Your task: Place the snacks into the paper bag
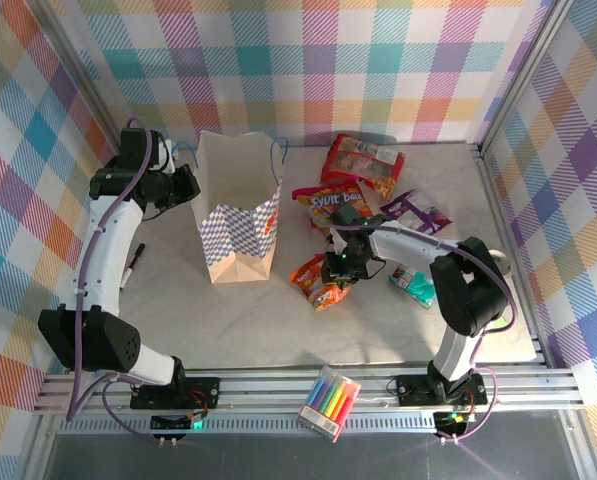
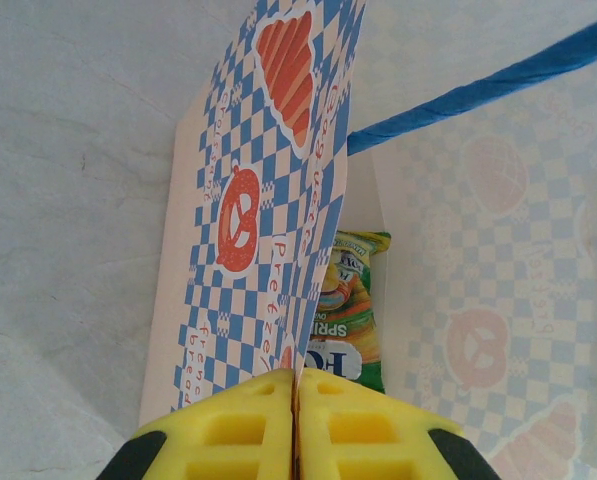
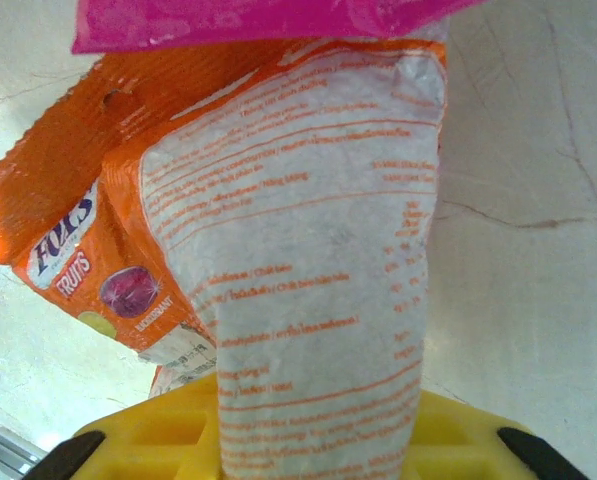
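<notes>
Orange snack packet [image 3: 78, 270] says "Fruits"; paper bag [image 2: 248, 230] says "Pretzel".

The paper bag [image 1: 228, 190] is tan, with a blue-and-white checkered band, orange pretzel and croissant logos and blue cord handles [image 2: 498, 85]. The packet inside it [image 2: 350, 310] is green and yellow. The orange packet [image 3: 318, 260] has a white back printed in orange lettering, and the packet edge [image 3: 248, 20] over it is bright pink. The walls [image 1: 378, 60] are pastel plaid, the table [image 1: 228, 320] pale marbled grey.
</notes>
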`<state>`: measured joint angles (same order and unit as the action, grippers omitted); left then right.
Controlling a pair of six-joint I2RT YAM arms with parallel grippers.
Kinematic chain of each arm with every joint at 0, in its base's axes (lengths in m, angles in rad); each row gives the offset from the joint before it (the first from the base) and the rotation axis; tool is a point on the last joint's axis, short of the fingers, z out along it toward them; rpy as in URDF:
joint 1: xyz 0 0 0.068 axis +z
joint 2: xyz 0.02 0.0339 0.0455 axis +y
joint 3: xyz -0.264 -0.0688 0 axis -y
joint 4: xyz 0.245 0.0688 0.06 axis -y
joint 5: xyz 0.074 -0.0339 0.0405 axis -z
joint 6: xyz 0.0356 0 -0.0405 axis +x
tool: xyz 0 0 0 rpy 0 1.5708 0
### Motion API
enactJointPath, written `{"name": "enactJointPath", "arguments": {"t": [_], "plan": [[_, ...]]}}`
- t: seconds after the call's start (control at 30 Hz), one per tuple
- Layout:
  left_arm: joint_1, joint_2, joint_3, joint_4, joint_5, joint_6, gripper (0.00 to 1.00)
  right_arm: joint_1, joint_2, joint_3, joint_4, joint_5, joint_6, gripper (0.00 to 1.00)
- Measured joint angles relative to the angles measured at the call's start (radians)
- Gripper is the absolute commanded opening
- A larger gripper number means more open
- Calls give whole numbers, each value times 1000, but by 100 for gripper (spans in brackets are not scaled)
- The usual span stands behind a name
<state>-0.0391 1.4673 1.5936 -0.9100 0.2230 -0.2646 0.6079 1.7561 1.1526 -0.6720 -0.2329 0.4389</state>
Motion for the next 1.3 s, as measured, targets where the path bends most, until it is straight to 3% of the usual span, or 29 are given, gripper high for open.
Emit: {"name": "enactJointPath", "arguments": {"t": [1.3], "plan": [[0,0,9,3,23,0,18,0,-357,98,-146,151,6,28]]}}
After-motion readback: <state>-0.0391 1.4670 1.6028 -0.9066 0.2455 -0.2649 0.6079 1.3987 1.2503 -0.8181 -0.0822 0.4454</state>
